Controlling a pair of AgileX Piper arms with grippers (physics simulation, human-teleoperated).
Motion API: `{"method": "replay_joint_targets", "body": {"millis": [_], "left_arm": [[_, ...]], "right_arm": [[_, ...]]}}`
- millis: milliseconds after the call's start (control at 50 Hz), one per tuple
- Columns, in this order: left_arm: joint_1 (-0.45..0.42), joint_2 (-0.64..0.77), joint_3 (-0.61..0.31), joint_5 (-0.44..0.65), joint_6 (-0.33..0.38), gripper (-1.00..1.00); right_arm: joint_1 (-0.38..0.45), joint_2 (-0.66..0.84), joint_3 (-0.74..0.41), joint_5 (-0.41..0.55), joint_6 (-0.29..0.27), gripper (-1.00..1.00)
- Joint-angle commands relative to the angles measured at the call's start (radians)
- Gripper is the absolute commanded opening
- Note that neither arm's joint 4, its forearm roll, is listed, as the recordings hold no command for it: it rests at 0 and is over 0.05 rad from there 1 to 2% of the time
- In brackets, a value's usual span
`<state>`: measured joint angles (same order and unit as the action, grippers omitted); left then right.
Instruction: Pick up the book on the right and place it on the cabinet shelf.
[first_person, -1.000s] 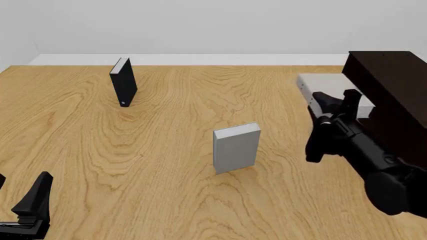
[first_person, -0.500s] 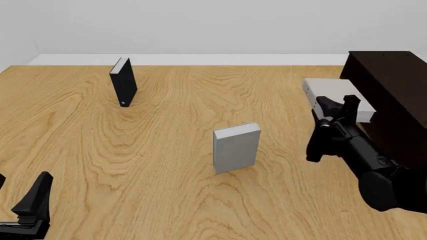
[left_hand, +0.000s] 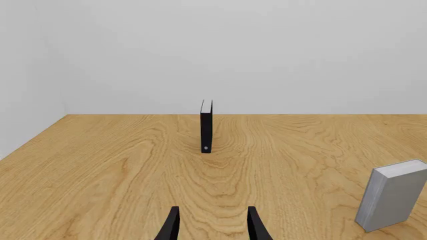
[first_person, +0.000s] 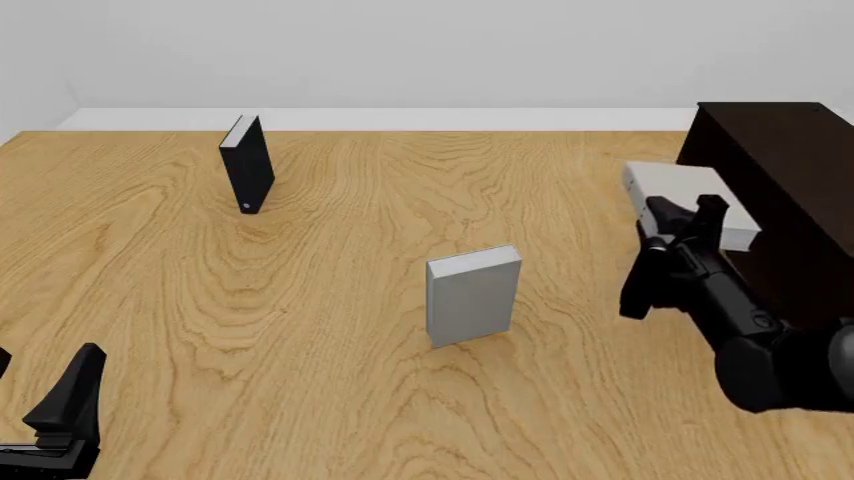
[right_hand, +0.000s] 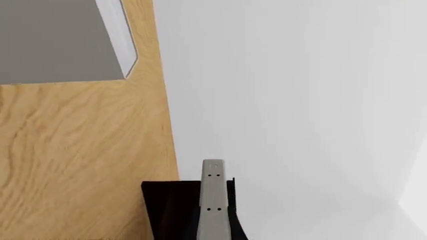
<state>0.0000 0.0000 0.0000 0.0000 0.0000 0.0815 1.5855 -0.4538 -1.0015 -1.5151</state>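
Front view: the right gripper (first_person: 683, 222) is clamped on the book (first_person: 687, 190), carried flat above the table (first_person: 334, 330) at the far right, its far edge just beside the dark cabinet (first_person: 781, 170). Judged step: transport, placement not yet made. The shelf board itself is not discernible here. Next move calls for level carriage rightward into the cabinet opening, then release. The left gripper (left_hand: 212, 227), near left, is narrowly parted and holds nothing.
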Motion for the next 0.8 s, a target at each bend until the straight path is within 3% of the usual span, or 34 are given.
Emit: {"method": "replay_joint_targets", "body": {"millis": [20,800], "left_arm": [[0.000,0.000,0.000,0.000,0.000,1.00],[0.000,0.000,0.000,0.000,0.000,1.00]], "right_arm": [[-0.031,0.023,-0.031,-0.033,0.027,-1.00],[-0.101,0.141,-0.088,-0.088,0.046,-1.00]]}}
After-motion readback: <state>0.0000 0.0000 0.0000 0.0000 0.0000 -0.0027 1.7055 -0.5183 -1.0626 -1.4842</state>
